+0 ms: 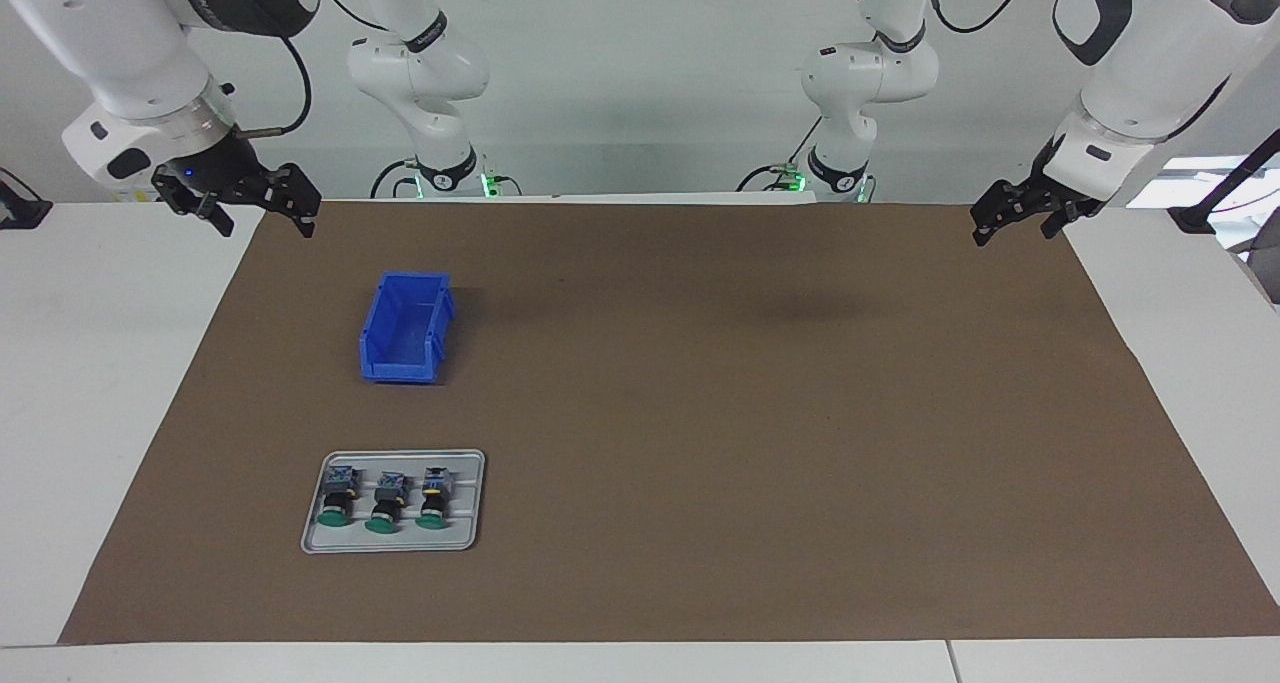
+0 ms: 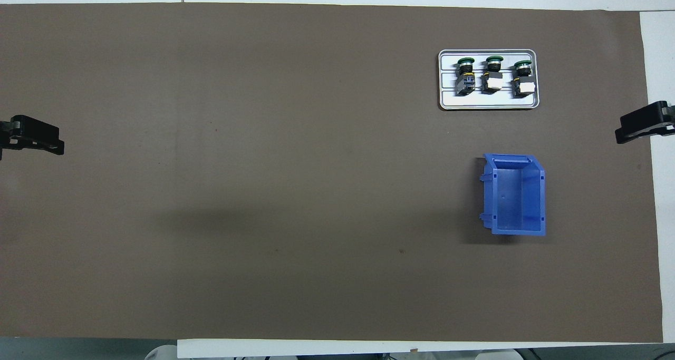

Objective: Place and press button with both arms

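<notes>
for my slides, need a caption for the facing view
Three green buttons lie on a grey tray, blue bin nearer the robots; right gripper and left gripper wait open.

arms mostly chopped off in both views
overhead view only catches the left gripper [image 2: 37,137] and right gripper [image 2: 640,128] tips at its edges; button [image 1: 383,503] markings too tiny to read

Two arms, the left arm [image 1: 1140,73] and the right arm [image 1: 130,53], have glossy white rounded link shells with dark grey joint caps and collars. Black cables loop along the upper links and out from the wrists. The left gripper [image 1: 1022,218] and the right gripper [image 1: 240,198] are black, built of linked, angular finger segments. Green indicator lights glow at both bases.
</notes>
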{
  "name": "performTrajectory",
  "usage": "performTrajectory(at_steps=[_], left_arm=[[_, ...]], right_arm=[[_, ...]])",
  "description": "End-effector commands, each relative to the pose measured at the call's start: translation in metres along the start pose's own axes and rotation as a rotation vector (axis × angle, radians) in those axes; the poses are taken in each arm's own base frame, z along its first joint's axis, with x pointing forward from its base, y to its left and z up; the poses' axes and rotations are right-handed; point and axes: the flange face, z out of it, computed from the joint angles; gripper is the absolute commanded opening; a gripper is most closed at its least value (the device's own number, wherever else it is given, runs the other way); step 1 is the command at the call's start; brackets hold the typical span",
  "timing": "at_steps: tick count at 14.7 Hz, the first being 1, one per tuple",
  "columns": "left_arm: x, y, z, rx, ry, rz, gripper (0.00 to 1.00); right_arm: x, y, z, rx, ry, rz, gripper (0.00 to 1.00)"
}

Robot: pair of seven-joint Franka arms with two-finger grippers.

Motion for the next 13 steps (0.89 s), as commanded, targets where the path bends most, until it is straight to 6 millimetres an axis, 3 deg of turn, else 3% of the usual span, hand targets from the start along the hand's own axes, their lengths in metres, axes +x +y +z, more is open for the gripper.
performTrajectory(at_steps=[1,9,11,13], left_arm=[[-0.003,-0.005,-0.004,0.011,0.030,0.005,1.00],[-0.006,0.003,-0.003,0.013,0.026,0.017,1.00],[-0.007,0.004,-0.002,0.013,0.018,0.023,1.00],[-0.006,0.005,-0.002,0.014,0.020,0.025,1.00]], right_arm=[[-0.001,0.004,0.001,0.007,0.001,0.010,1.00],[-0.007,0.000,0.000,0.012,-0.018,-0.015,1.00],[0.001,-0.019,-0.006,0.025,0.026,-0.095,1.00],[0.021,-0.055,0.001,0.018,0.057,-0.110,1.00]])
